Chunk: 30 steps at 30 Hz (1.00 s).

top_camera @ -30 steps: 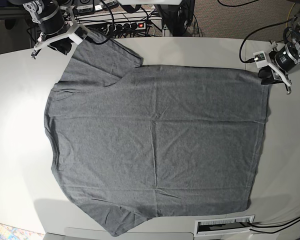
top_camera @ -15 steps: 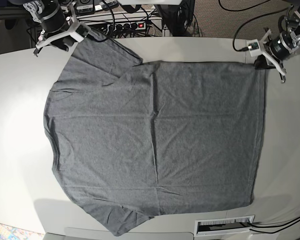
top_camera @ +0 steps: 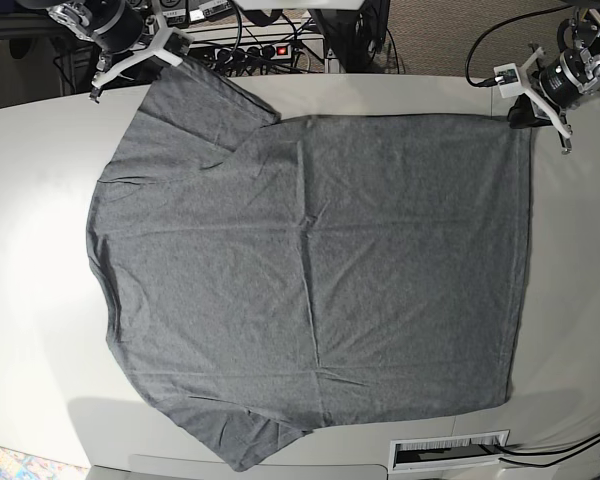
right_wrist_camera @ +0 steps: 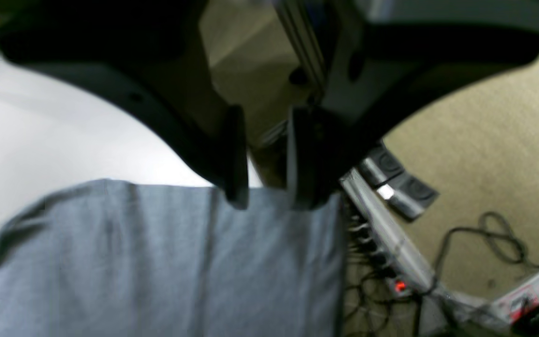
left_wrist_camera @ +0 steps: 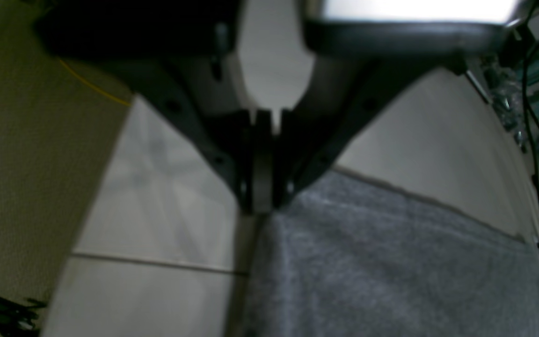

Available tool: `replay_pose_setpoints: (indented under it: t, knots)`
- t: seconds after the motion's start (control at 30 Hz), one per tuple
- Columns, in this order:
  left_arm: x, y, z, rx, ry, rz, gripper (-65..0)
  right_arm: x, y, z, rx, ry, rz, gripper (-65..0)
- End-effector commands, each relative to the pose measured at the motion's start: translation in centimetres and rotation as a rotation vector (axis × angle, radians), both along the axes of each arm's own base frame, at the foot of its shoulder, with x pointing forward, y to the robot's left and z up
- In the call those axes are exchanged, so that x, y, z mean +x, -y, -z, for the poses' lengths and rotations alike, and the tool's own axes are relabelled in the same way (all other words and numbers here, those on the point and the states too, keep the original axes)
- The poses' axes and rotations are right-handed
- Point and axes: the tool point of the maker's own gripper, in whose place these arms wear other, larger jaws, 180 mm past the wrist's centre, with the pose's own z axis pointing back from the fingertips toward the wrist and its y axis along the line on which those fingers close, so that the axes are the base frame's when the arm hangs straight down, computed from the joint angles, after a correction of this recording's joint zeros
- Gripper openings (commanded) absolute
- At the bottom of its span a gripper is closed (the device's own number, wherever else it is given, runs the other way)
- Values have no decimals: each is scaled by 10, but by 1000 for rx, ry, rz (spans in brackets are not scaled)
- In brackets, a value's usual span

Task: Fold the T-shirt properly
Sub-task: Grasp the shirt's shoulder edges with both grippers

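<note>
The grey T-shirt lies spread flat on the white table, neckline toward the left and hem toward the right. My left gripper is at the far right and is shut on the far hem corner; in the left wrist view the jaws pinch the cloth's corner. My right gripper is at the far left, over the far sleeve's edge. In the right wrist view its fingertips stand a little apart over the sleeve's edge, not gripping it.
A power strip with a red light and cables lie on the floor behind the table's far edge; it also shows in the right wrist view. A slotted vent sits at the near edge. Cables run at the far right.
Both grippers have moved toward the table's far edge, the left one drawing the far hem corner with it. The shirt's far edge now lies straighter and further back.
</note>
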Motion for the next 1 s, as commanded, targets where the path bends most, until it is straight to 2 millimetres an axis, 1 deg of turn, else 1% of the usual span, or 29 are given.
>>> replay_pose_setpoints:
  t: [0.0,0.2,0.37,0.4,0.43,0.47,0.5,0.6,0.8,0.97]
  knots:
    - [-6,-1,1,6,-29,27,-650,1,1,-2,-1,10,-7,-488]
    - [-6,3,0,-11,-27,33,-650,17,-10,0,84,57,22,-488]
    - [-7,7,-1,-33,-24,44,-650,13,-19,4,136,54,80,-487]
    - [-7,8,-1,-35,-22,42,-650,13,-19,5,142,55,81,-466]
    - [-6,8,-1,-36,-20,42,-650,14,-19,7,150,56,81,-423]
    - [-6,8,-1,-36,-20,42,-650,15,-17,10,150,56,84,-379]
    - [-6,8,-1,-35,-20,42,-650,17,-14,14,145,54,90,-358]
    - [-6,8,-1,-35,-20,42,-650,23,-5,23,129,53,109,-358]
    - [-6,8,-1,-35,-20,42,-650,41,4,28,116,85,126,-358]
    - [-6,8,-1,-35,-20,42,-650,50,17,39,96,82,155,-358]
